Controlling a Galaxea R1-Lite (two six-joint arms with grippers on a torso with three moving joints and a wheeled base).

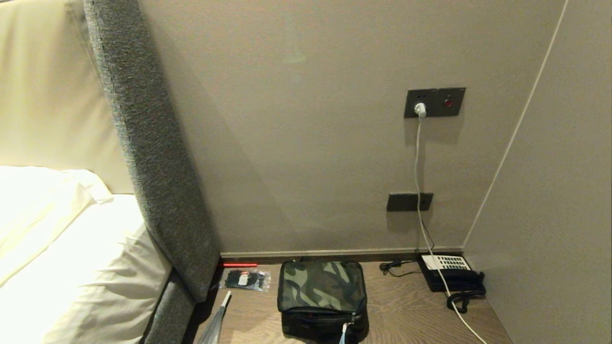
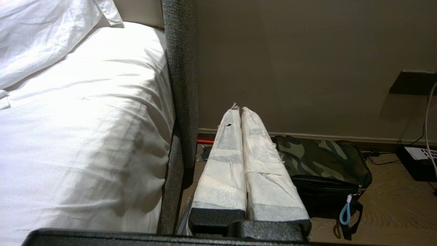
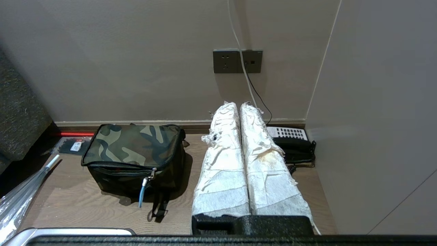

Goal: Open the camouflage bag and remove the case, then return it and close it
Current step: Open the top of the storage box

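The camouflage bag [image 1: 322, 286] [image 2: 322, 157] [image 3: 131, 145] sits zipped shut on the wooden bedside table [image 1: 401, 310], with a blue pull loop [image 3: 141, 194] hanging from its zipper at the front. The case is hidden. My left gripper [image 2: 240, 108] is shut and empty, its white-wrapped fingers held back from the table between the bed and the bag. The right gripper [image 3: 238, 104] is shut and empty too, hovering between the bag and the phone. Neither arm appears in the head view.
A black desk phone [image 1: 452, 273] with a white keypad stands at the back right, a white cable [image 1: 419, 181] running down over it from the wall socket. A clear packet of black ties [image 1: 245, 279] lies left of the bag. The bed [image 1: 71, 267] and grey headboard [image 1: 148, 157] close off the left.
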